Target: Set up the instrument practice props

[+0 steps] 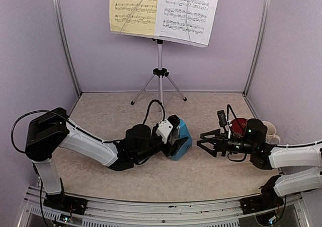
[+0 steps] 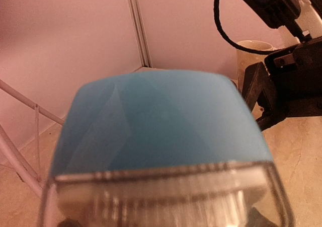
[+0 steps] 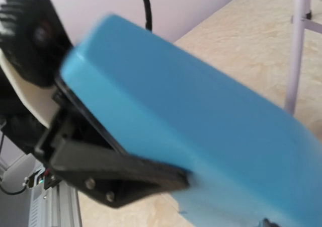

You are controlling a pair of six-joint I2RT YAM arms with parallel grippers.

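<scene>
The small blue pyramid metronome is held tilted above the table's centre, and my left gripper is shut on it. It fills the left wrist view. In the right wrist view the metronome has a black left finger clamped along its edge. My right gripper is open and empty, just right of the metronome and pointing at it. The silver tripod music stand stands at the back. It carries the yellow sheet and the white sheet, each held by a thin wire arm.
A dark red round disc and a white mug sit behind my right arm; the mug also shows in the left wrist view. The stand's legs spread at the back centre. Purple walls enclose the table on three sides.
</scene>
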